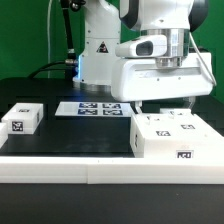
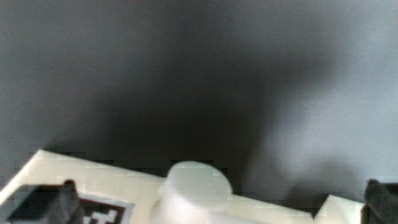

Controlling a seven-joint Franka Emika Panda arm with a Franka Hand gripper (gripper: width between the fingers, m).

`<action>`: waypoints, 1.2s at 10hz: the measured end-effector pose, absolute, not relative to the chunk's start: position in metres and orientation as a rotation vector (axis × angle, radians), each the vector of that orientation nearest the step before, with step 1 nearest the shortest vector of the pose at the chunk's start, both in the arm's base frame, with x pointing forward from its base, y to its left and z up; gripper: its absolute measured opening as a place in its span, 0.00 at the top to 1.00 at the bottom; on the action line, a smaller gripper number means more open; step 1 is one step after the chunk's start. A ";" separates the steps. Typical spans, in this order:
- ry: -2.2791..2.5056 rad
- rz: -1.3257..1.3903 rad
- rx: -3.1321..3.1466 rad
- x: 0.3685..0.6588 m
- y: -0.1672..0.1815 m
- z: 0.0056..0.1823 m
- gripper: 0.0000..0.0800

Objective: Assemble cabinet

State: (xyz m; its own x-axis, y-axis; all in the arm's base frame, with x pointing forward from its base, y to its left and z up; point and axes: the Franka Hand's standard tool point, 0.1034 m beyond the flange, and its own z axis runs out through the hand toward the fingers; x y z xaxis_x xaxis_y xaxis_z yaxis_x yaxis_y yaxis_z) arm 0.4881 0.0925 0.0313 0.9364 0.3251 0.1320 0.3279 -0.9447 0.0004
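Observation:
The cabinet body [image 1: 172,136], a white box with marker tags on its top and front, stands on the black table at the exterior view's right. A smaller white panel block [image 1: 21,120] with a tag lies at the exterior view's left. My gripper [image 1: 168,104] hangs just above the far edge of the cabinet body. In the wrist view the gripper [image 2: 210,200] is open, with its dark fingertips [image 2: 43,200] wide apart. Between them I see the cabinet's white edge with a tag [image 2: 98,212] and a rounded white knob-like part [image 2: 199,188]. The fingers touch nothing.
The marker board [image 1: 95,108] lies flat on the table behind the middle. The robot's white base [image 1: 100,55] stands behind it. A white ledge [image 1: 90,170] runs across the table. A green wall is behind.

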 end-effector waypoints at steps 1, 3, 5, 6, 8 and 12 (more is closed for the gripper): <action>-0.518 -0.203 -3.070 0.488 0.093 0.031 0.00; -0.518 -0.203 -3.070 0.488 0.092 0.031 0.00; -0.519 -0.203 -3.070 0.488 0.092 0.031 0.00; -0.519 -0.203 -3.070 0.488 0.092 0.031 0.00; -0.394 -0.184 -3.083 0.480 0.094 0.030 0.00; -0.301 -0.145 -3.098 0.476 0.085 0.028 0.00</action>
State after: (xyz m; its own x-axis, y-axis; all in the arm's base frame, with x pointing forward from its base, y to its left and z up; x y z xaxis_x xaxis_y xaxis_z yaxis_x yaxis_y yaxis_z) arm 0.4763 0.0851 0.0277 0.9770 0.1907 0.0950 0.1931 -0.9810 -0.0161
